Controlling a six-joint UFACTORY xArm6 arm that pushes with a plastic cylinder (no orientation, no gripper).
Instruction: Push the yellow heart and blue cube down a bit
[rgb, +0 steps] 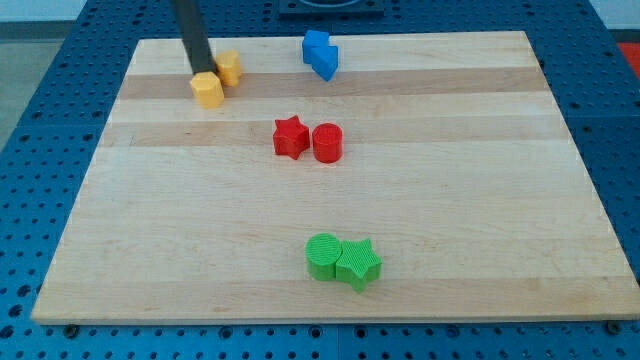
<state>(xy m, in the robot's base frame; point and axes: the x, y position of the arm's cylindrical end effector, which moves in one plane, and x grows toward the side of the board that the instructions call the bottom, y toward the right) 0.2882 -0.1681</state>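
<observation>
Two yellow blocks lie at the board's top left: one lower and to the left, the other just above and right of it, touching or nearly so. I cannot tell which is the heart. My tip stands at the upper edge of the lower yellow block, just left of the other one. Two blue blocks sit together at the top centre: a cube-like one and another just below and right of it, its shape unclear. The tip is far to the left of them.
A red star and a red cylinder sit side by side in the board's middle. A green cylinder and a green star touch near the bottom centre. The wooden board lies on a blue perforated table.
</observation>
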